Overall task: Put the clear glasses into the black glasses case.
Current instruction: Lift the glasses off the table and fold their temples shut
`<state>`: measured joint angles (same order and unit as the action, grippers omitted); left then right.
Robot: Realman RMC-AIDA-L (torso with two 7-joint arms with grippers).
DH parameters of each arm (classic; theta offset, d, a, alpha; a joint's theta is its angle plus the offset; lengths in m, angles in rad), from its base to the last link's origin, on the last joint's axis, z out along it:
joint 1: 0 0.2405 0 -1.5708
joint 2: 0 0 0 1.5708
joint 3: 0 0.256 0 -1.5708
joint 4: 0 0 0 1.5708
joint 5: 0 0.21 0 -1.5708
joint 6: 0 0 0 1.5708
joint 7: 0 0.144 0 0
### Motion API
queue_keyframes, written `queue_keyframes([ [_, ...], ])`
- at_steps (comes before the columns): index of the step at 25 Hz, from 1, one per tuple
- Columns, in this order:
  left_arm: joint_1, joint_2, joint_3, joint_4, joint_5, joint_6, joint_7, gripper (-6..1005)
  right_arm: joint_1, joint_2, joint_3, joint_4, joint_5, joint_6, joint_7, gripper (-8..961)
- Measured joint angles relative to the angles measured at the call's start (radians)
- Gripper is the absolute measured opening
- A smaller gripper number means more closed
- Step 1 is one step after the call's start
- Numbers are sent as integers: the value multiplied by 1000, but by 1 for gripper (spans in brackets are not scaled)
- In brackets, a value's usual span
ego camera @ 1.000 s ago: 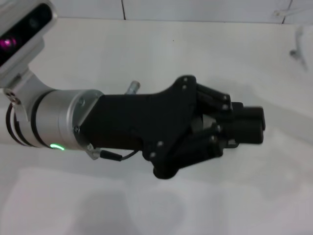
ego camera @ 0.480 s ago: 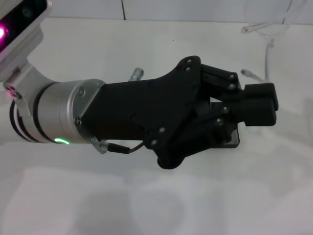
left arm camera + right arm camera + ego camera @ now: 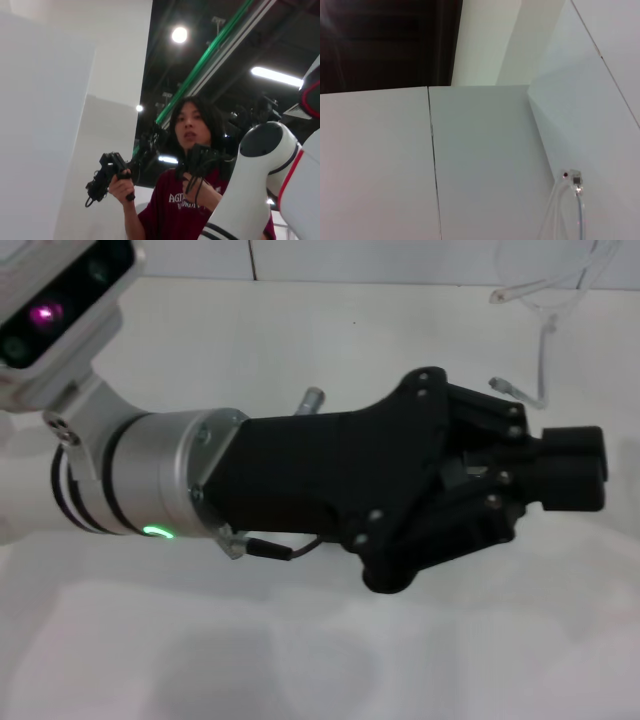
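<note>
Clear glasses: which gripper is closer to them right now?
Probably the right gripper: it is out of the head view, but its wrist camera shows the clear glasses close by. The left gripper sits apart from them.

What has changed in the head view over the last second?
The left claw has slid toward the robot's right and slightly nearer, its jaws pressed together throughout. The clear glasses have come into view at the far right. A dark flat shape seen under the claw half a second ago is now hidden. The white table is unchanged.

White table (image 3: 300, 330) — person (image 3: 187, 150) (handheld controllers)
</note>
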<state>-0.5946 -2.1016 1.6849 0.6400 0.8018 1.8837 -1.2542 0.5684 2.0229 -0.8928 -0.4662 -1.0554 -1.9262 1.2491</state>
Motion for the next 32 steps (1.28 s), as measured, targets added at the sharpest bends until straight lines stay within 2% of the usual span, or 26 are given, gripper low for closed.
queue_keyframes([
  [5,-5,0,28,1,-25,-40,8,77,3,1,-16,1,0,0,0,116],
  [18,4,3,13,-59,-107,-75,40,75,-2,-1,-66,2,-2,39,-13,117],
  [32,4,8,-2,-144,-185,-132,45,75,27,-6,-199,-9,-14,135,-13,118],
])
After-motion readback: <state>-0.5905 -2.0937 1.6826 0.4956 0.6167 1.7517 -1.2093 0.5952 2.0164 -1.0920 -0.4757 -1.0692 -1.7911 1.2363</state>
